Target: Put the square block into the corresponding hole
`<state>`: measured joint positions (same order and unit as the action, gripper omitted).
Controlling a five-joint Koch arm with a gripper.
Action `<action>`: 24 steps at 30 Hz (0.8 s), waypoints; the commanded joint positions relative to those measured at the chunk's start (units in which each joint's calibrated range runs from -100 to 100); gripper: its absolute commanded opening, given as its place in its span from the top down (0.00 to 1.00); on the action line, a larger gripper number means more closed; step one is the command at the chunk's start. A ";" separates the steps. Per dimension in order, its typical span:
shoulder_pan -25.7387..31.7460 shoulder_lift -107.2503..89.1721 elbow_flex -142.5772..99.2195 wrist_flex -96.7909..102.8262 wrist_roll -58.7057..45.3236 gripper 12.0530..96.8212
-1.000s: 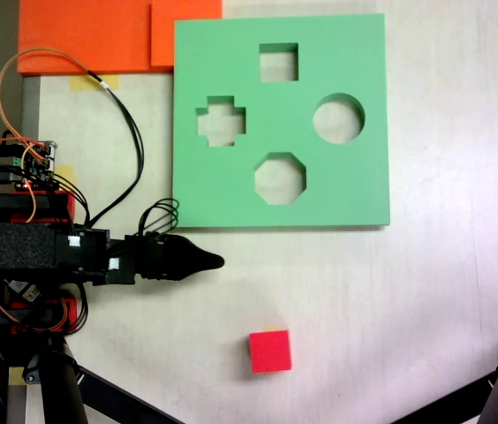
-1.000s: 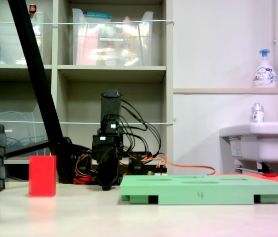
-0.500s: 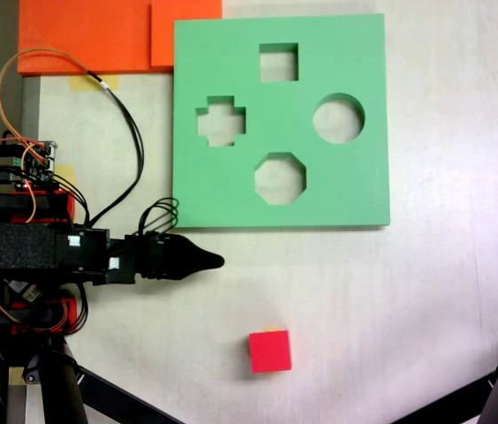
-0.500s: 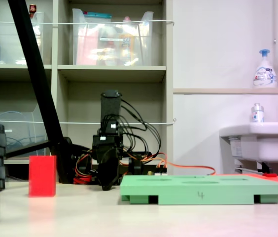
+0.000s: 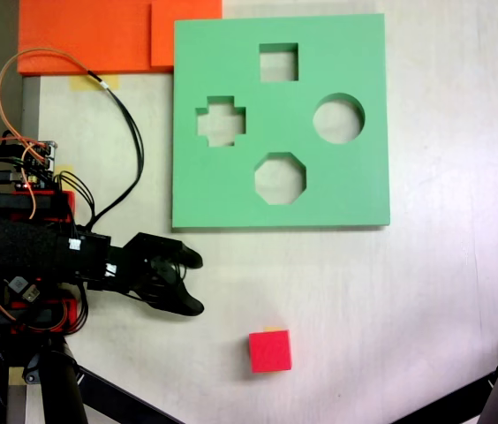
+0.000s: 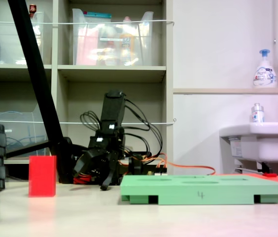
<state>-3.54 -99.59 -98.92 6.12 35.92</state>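
The square block [image 5: 270, 351] sits on the pale table [image 5: 426, 300] — pincer [image 5: 194, 283] spread apart (shelves [image 6: 114, 71] behind).

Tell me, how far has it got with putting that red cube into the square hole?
Nothing is placed yet: the square hole in the green board is empty, and the red cube sits on the table away from it. In hand: the claw is spread open, empty, short of the cube. Grabbing, carrying and inserting all remain.
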 commanded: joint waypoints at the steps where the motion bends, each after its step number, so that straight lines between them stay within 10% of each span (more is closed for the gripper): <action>1: 0.05 -0.41 -1.08 -10.21 4.25 0.59; 24: -3.13 11.60 70.41 -85.51 2.78 0.42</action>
<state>-6.03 -92.07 -32.48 -75.23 40.81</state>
